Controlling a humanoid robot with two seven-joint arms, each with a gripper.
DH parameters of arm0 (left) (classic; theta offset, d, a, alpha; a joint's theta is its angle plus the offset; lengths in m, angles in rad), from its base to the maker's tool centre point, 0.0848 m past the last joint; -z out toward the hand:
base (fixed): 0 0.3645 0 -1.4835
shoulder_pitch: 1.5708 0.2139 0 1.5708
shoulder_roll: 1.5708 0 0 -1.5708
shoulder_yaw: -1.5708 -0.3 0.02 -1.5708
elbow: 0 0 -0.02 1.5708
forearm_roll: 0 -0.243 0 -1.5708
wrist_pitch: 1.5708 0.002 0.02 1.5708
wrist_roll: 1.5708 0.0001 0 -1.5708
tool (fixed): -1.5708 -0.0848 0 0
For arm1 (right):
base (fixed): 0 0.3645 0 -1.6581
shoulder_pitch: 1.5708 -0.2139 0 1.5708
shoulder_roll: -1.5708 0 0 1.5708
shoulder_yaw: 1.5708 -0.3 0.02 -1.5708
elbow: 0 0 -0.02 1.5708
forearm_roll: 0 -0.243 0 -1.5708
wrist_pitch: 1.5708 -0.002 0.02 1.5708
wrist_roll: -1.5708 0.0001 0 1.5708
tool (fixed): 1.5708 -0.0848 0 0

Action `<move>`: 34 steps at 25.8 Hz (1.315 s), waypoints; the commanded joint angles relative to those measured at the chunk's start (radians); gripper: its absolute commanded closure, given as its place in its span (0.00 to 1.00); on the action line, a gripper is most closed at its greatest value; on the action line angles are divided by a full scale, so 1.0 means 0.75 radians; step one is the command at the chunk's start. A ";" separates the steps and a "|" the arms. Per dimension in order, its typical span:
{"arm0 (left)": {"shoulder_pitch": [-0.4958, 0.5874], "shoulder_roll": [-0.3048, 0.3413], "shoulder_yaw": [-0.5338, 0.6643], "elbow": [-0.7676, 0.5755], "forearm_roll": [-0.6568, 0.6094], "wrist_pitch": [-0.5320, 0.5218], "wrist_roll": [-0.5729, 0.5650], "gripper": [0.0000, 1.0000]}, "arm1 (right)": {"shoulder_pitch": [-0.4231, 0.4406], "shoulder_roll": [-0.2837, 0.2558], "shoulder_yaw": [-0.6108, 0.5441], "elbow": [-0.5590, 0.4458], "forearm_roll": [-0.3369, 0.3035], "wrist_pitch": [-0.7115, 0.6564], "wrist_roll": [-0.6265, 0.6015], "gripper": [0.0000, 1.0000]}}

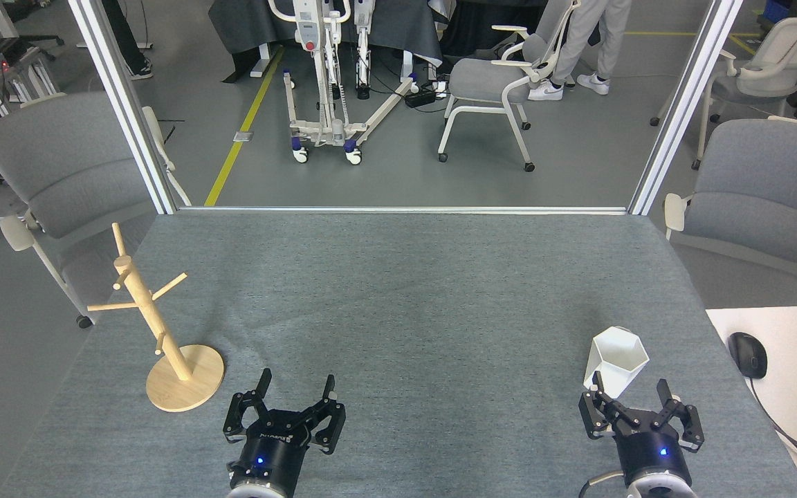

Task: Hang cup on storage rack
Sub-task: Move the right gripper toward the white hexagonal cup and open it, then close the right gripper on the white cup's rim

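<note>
Right now the right gripper [637, 398] is hovering spread wide and empty, with the cup [616, 361] standing upright on the tabletop [412, 290] just beyond its fingertips. To grasp well, it should be straddling one faceted wall squarely. The left gripper [296, 394], also gaping and empty, is waiting with the storage rack [156, 325] just off to its left.
</note>
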 commanded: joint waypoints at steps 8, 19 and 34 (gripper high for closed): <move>-0.005 -0.002 -0.005 0.025 -0.002 0.012 -0.001 0.00 | -0.067 -0.088 -0.014 0.164 -0.094 -0.087 -0.099 0.00; -0.013 -0.004 -0.003 0.027 -0.004 0.017 -0.008 0.00 | -0.108 -0.105 0.003 0.233 -0.094 -0.147 -0.099 0.00; -0.013 -0.004 -0.003 0.080 -0.004 0.019 -0.010 0.00 | -0.135 -0.121 0.009 0.276 -0.094 -0.169 -0.099 0.00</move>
